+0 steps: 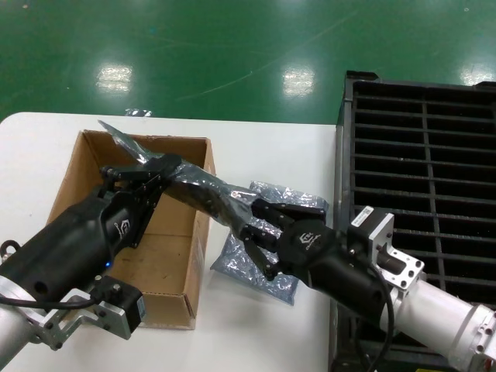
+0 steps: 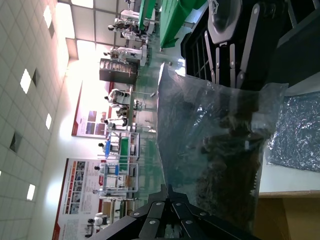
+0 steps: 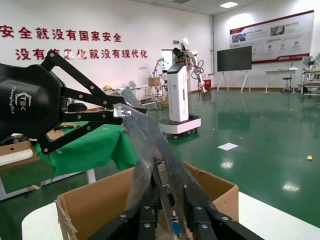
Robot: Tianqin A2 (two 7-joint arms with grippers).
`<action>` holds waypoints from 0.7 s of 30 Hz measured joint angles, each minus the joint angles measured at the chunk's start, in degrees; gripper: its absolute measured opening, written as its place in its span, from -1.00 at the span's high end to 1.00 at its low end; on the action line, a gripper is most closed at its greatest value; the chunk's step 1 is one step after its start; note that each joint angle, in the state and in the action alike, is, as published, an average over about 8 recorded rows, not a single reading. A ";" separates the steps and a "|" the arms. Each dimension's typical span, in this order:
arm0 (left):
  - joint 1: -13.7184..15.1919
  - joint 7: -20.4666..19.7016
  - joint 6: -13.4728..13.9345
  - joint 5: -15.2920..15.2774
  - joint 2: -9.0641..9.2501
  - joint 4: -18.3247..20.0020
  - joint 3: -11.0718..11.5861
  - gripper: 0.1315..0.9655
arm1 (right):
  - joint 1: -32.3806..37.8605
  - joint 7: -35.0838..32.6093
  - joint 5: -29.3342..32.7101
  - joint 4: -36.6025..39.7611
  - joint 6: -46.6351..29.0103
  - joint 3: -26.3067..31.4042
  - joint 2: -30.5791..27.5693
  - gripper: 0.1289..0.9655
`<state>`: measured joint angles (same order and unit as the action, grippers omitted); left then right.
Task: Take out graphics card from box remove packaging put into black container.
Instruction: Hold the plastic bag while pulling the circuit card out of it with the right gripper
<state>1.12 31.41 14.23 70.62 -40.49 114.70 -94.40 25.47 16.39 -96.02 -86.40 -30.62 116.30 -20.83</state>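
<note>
— Where's the card?
— Inside the bag [image 1: 200,190], held in the air over the box [image 1: 85,167] and the tabletop [image 1: 263,310].
— Who's holding it?
— Only the left gripper. The left gripper [image 1: 159,172] has its fingers clamped on one end, the right gripper [image 1: 260,225] is opening around the other end.
— And the crate [image 1: 422,155]?
— On the robot's right. A second bag [image 1: 298,200] lies beside the box.

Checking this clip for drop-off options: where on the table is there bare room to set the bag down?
Bare white table lies behind the box, between it and the black container, and in front right of the box. It is crowded between box and container, where a loose bag lies and the left claw holds the packaging, the right one opening around it.
</note>
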 joint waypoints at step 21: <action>0.00 0.00 0.00 0.00 0.00 0.00 0.00 0.98 | 2.34 2.69 1.01 4.68 1.11 1.67 4.65 0.47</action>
<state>1.12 31.41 14.23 70.62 -40.49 114.70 -94.40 27.81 19.08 -95.01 -81.71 -29.51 117.97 -16.18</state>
